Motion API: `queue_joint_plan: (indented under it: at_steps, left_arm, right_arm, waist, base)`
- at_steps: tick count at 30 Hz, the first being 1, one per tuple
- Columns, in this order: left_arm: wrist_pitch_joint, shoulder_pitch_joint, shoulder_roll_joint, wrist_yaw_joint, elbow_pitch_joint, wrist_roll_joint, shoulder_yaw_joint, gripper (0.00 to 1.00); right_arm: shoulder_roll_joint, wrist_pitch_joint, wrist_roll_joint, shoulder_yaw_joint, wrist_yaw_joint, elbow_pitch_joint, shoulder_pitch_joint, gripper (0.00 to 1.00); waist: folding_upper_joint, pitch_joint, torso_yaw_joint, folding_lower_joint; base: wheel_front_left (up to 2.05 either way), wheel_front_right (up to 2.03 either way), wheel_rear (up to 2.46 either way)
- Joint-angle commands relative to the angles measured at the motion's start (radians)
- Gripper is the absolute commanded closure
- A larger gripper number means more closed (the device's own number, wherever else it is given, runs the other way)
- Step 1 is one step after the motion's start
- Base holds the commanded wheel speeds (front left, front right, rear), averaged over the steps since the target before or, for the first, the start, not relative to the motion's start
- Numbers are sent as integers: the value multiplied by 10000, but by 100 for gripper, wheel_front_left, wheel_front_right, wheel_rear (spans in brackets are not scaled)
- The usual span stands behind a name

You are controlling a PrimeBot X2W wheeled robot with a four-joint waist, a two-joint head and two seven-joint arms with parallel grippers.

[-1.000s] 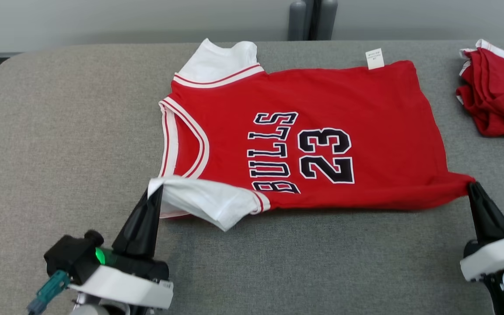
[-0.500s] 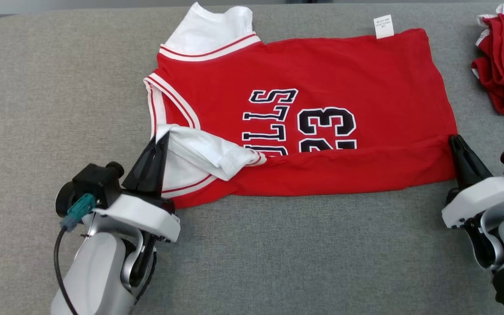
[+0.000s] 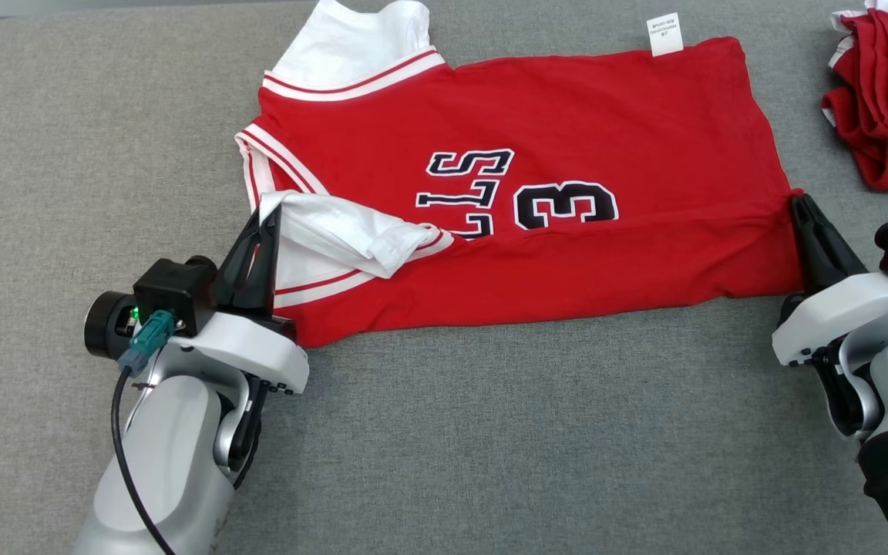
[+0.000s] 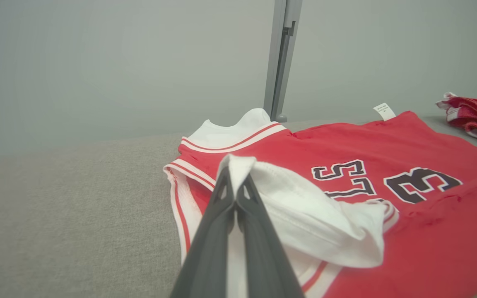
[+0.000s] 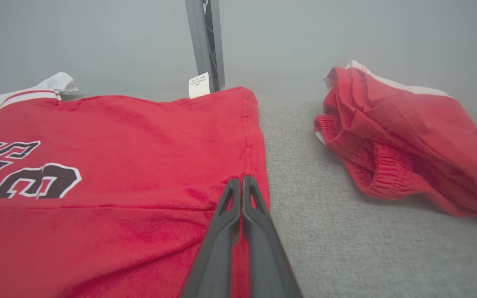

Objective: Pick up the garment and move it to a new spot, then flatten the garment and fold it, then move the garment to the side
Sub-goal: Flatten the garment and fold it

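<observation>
The left end effector [image 3: 269,216], its jaws pinched tight on the white sleeve [image 3: 336,231], holds up the near shoulder corner of the red Bulls jersey [image 3: 567,100]. The jersey lies spread across the middle of the grey counter [image 3: 66,154] with its near edge turned over onto the print. The cloth looks light, soft and limp (it creases along the span between the two grips), so I judge it needs holding at both near corners at once and carrying evenly, lest the fold skew. The right end effector [image 3: 798,206] is clamped on the red hem corner [image 3: 783,227]; a pile of red garments [image 3: 887,116] lies near, apart from the jersey.
</observation>
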Motion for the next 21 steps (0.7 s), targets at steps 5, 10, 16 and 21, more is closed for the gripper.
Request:
queue_joint_plan:
  at_steps: [5, 10, 16, 21]
  left_arm:
    - [-73, -476, -127, 5, 627, 159, -47, 0]
    - [-73, -113, -234, 157, 153, -51, 280, 0]
    - [196, 1348, -358, 128, -582, -779, 557, 0]
    - [1339, 2648, -417, 387, -1326, -1272, 495, 0]
  right_arm:
    - [191, -55, -271, -140, -2, 395, -10, 29]
    - [200, -54, -770, -736, -2, -58, 333, 0]
    - [345, -55, -1235, -1718, -2, -1125, 1519, 0]
    - [569, -55, -1430, -2237, -2, -1586, 2389, 0]
  waist:
    - [0, -61, 75, 0]
    - [0, -155, 119, 0]
    - [0, -421, 114, 0]
    - [0, -669, 102, 0]
  base:
    - [0, 0, 0]
    - [0, 0, 0]
    - [0, 0, 0]
    - [0, 0, 0]
